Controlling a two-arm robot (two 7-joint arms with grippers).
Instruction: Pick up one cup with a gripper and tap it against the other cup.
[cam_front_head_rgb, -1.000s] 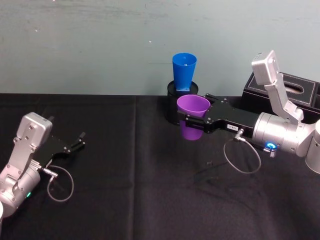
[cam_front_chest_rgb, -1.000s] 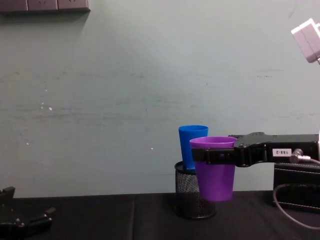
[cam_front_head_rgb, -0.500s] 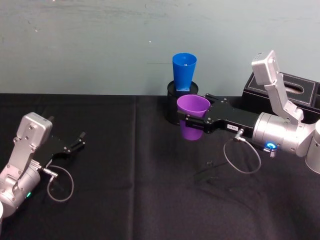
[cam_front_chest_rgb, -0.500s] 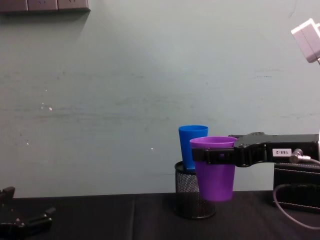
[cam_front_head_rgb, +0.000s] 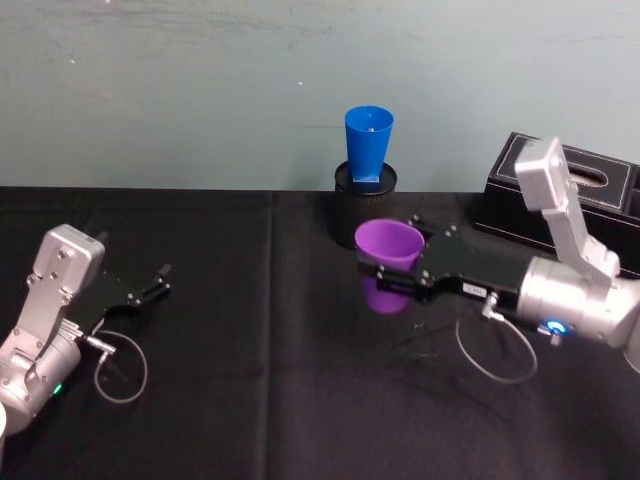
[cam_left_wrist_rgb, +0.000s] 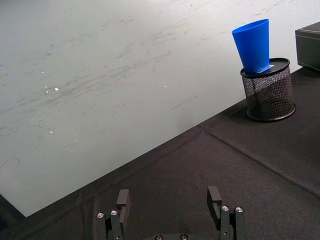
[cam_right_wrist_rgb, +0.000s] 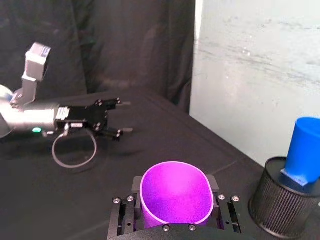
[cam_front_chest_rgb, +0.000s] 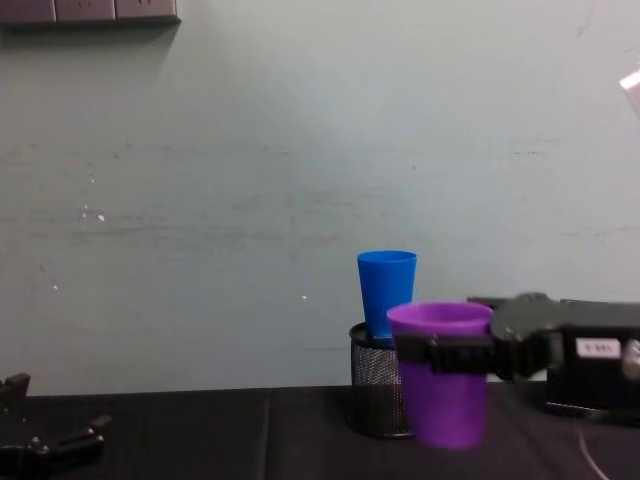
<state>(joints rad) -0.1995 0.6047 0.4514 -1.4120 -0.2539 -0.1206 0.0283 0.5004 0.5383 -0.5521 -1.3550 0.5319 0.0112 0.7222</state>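
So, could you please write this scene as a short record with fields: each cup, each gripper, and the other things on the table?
held cup: purple plastic tumbler, upright, off the table, apart from the blue one
other cup: bright blue plastic tumbler, standing on the black wire-mesh pen holder
right gripper: shut on the purple tumbler just below its rim
left gripper: open, low at the table's left side
table: black cloth
also: black box at the back right

Lab test bench, black-draped table (cam_front_head_rgb: 250, 330), bare painted wall (cam_front_chest_rgb: 250, 150)
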